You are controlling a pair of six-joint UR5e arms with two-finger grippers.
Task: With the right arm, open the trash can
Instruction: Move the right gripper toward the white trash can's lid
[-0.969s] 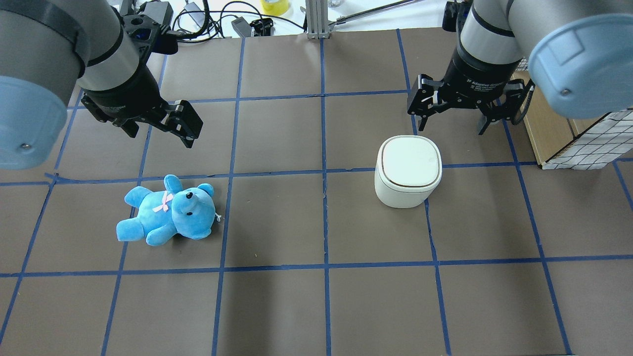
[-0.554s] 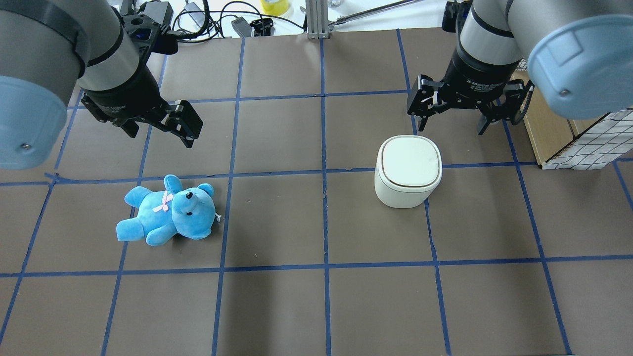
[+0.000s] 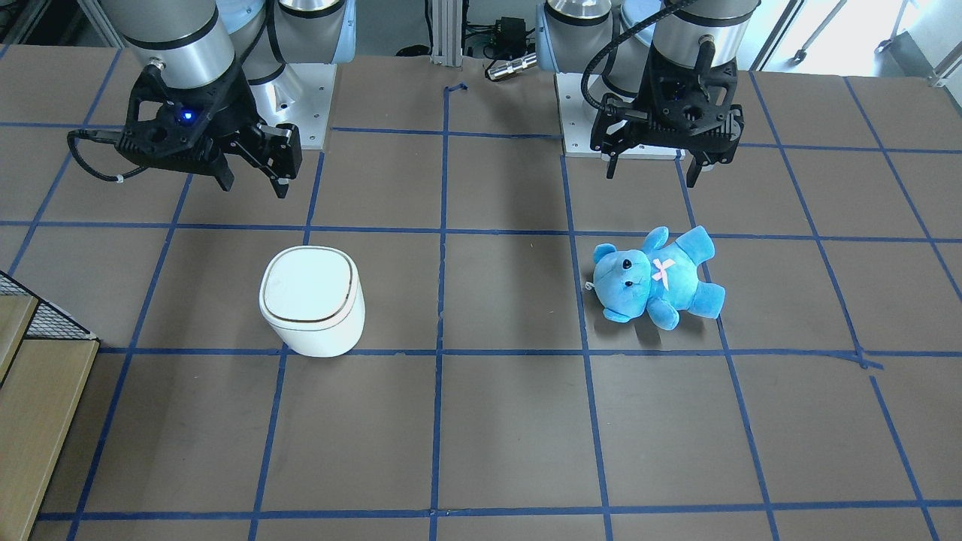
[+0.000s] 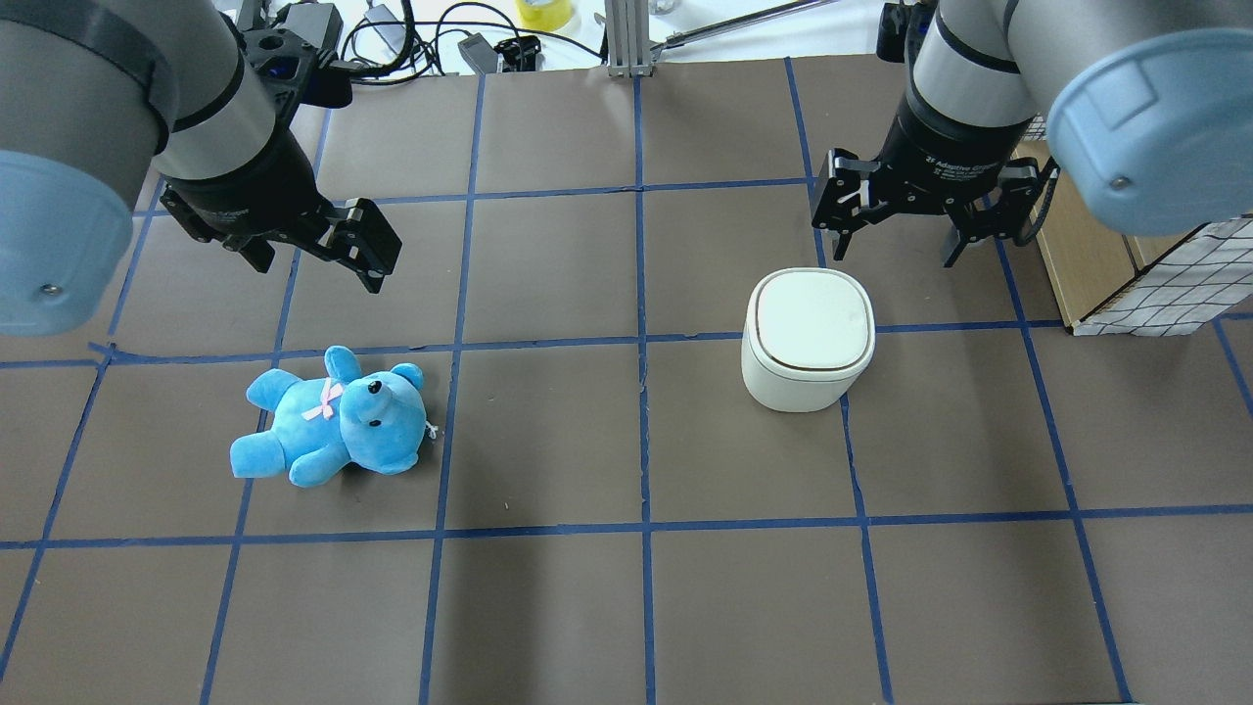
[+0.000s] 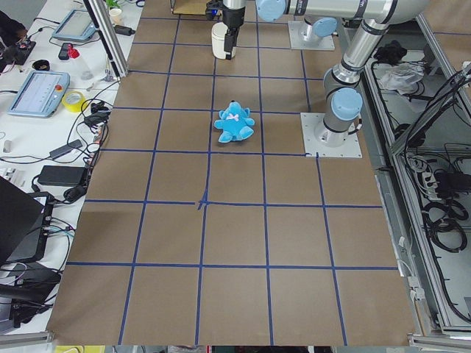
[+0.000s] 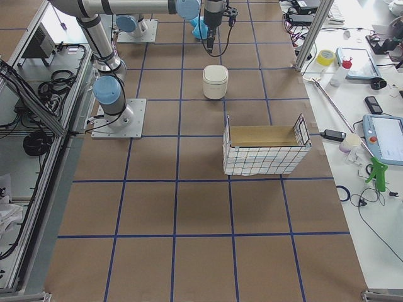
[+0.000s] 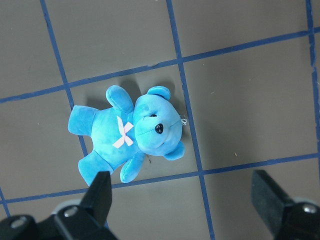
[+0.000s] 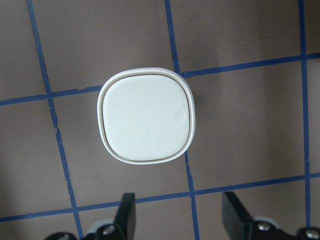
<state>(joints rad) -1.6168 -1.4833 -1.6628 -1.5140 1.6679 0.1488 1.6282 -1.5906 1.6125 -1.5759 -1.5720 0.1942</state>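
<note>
Seen from overhead, the left gripper point(image 4: 318, 262) hangs with fingers apart, high over the bear point(image 4: 333, 423) lying on the surface point(image 4: 548, 607). Right of centre the can point(image 4: 808, 338) stands upright with its lid shut, and the right gripper point(image 4: 896, 253), fingers also spread, hovers well above it and touches nothing. The can looks light and stands free, so a press landing off-centre, or a finger catching the rim, would likely tip or skid it rather than open the lid. There are two grippers, one bear, one can and one box point(image 4: 1077, 245) at far right.
</note>
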